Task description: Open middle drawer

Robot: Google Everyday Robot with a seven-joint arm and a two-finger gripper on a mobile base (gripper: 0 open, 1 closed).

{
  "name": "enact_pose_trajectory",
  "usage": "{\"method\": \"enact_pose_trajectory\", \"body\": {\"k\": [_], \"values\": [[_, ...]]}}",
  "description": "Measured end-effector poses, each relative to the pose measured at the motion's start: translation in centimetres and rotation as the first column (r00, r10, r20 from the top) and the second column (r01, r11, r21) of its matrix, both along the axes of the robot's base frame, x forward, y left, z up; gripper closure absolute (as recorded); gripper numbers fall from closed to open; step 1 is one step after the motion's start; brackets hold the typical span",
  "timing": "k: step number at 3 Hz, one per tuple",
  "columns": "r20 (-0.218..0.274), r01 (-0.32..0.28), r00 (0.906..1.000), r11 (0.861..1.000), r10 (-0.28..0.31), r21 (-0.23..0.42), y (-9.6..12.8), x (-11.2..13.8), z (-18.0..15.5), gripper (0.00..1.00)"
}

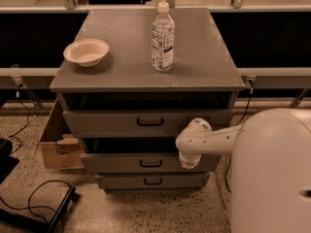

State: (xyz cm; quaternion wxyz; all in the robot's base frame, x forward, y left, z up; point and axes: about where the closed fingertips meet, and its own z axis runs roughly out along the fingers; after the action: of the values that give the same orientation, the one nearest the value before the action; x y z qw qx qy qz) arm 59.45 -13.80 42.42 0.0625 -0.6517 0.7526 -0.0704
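**Pincer at the right end of the middle drawer**

You had the middle drawer [116, 163] in the desk's [209, 79] front, between the top drawer [102, 123] and the bottom drawer [121, 181]. A dark gap showed above its front edge, and that front stood slightly forward of the bottom drawer's. Bare floor [146, 210] ran in front of the drawers. On the left, a box [58, 152] sat just beside the desk. On the right, your robot's body [272, 178] stood near the desk's right edge.

On the desk, a bowl [86, 51] sat near the left edge. A bottle [162, 37] stood upright around the middle, well apart from the bowl.

Your arm [218, 139] reached in from the right. The pincer [188, 160] pointed down at the right end of the middle drawer's front, to the right of its handle [151, 163]. The pincer was open, but you could not tell whether it touched the front.
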Motion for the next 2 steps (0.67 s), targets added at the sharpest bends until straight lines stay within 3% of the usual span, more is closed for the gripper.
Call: {"method": "enact_pose_trajectory", "body": {"k": [1,2], "values": [[0.000,0.000,1.0000,1.000,0.000,0.000,0.00,0.00,0.11,0.13],[0.000,0.000,1.0000,1.000,0.000,0.000,0.00,0.00,0.12,0.00]]}}
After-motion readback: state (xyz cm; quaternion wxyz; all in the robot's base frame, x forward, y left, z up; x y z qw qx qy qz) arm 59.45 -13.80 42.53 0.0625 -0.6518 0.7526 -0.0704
